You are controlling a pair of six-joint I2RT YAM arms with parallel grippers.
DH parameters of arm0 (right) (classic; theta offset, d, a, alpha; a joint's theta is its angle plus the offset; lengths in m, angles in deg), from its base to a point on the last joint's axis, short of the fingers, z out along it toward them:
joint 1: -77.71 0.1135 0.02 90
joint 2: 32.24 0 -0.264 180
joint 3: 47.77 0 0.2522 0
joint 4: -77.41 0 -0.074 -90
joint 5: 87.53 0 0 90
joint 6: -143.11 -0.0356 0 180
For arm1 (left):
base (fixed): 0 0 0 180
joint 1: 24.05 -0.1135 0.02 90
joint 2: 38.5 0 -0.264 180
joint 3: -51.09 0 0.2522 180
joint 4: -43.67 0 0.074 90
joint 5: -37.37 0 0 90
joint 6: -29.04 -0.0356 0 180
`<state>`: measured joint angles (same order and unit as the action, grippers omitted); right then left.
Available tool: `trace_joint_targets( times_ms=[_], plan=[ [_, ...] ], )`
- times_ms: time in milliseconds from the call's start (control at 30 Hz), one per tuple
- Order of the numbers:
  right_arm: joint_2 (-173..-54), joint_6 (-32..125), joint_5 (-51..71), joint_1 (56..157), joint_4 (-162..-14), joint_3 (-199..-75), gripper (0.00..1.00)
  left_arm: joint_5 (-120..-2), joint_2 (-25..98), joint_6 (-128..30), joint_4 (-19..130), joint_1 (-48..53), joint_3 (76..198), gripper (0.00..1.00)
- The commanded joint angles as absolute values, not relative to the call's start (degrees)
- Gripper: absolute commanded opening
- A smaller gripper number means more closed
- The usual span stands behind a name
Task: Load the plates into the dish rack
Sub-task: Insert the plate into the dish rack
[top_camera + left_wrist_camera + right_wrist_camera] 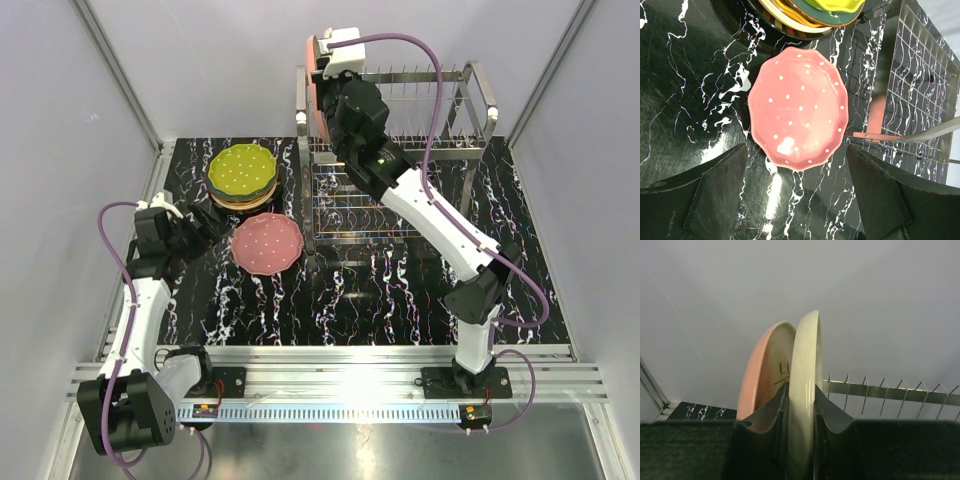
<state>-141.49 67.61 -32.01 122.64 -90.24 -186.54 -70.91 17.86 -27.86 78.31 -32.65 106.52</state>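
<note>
A round cream plate stands on edge at the far left end of the shiny metal wire dish rack, up at the top tier. The right gripper is clamped on its lower rim, one finger on each face. Whether the plate sits between the tines I cannot tell. Just left of it, close alongside, a salmon-pink plate stands upright too.

A pink plate with white dots and a wavy rim lies flat on the black white-veined marble-look table, just left of the rack's near left corner. The left gripper hangs just left of the plate with its jaws spread wide, holding nothing.

Farther back on the left is a stack of plates, a green dotted one on top, with teal, orange, cream and dark-rimmed edges showing beneath it in the left wrist view.
</note>
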Motion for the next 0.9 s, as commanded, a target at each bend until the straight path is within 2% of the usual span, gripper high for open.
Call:
trace_joint_targets(
  times_ms=[0,533,700,867],
  plan=[
    [-135.52,66.47,-32.95,122.36,-102.62,-183.8,0.0,-72.84,18.02,-27.3,75.62,-33.1,108.27,0.84],
    [-131.56,63.39,-33.3,122.1,-105.61,-174.47,0.01,-73.37,18.1,-27.12,75.27,-33.18,108.18,0.84],
    [-130.86,62.25,-32.95,122.19,-105.44,-173.15,0.1,-73.37,18.02,-27.12,75.36,-33.1,108.18,0.84],
    [-131.03,61.99,-32.86,122.19,-105.09,-173.06,0.14,-73.37,18.1,-27.12,75.18,-33.1,108.18,0.85]
  ],
)
